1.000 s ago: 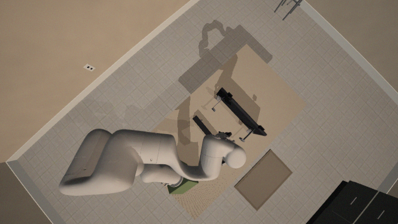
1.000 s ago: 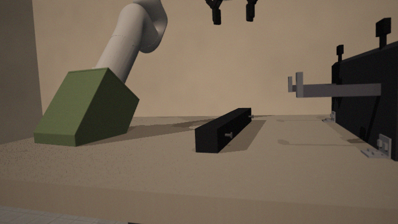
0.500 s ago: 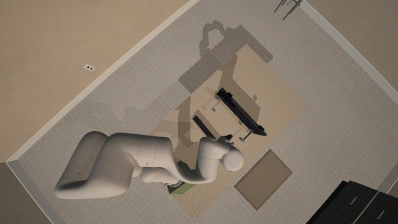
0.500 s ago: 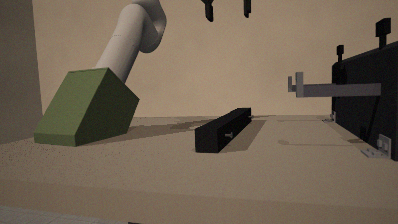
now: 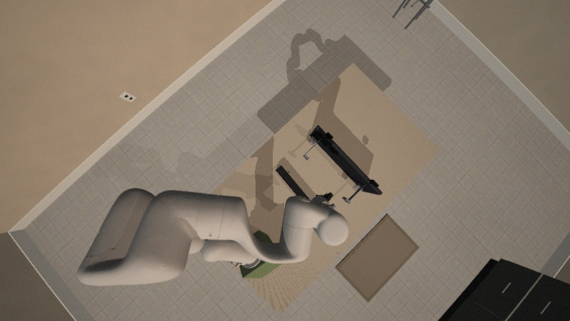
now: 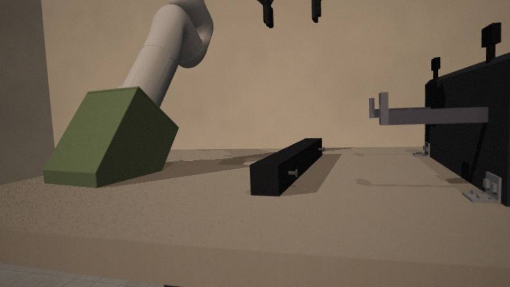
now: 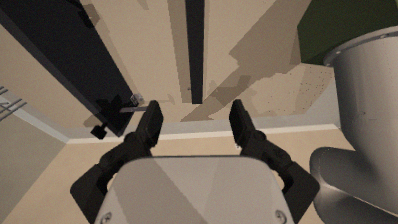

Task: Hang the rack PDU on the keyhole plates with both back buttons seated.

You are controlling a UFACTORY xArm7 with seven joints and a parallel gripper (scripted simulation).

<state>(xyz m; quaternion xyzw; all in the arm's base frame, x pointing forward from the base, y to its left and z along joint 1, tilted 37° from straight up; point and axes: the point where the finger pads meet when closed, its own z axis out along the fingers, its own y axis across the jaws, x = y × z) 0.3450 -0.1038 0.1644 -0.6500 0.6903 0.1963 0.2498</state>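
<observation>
The rack PDU (image 6: 285,166) is a long black bar lying on the tan table, with two small metal buttons (image 6: 293,173) sticking out of its right side. It also shows in the overhead view (image 5: 292,183) and as a narrow dark strip in the wrist view (image 7: 195,50). My gripper (image 6: 290,14) hangs open and empty high above the PDU, near its front end; its fingers show in the wrist view (image 7: 196,120). The black back panel (image 6: 471,128) stands at the right, with a grey arm (image 6: 428,114) reaching out from it. I cannot make out the keyhole slots.
A green wedge-shaped base (image 6: 110,137) holds the arm at the table's left. Small grey brackets (image 6: 483,190) foot the panel. In the overhead view a brown mat (image 5: 376,257) lies on the tiled floor beside the table, and a dark cabinet (image 5: 514,293) stands in the corner.
</observation>
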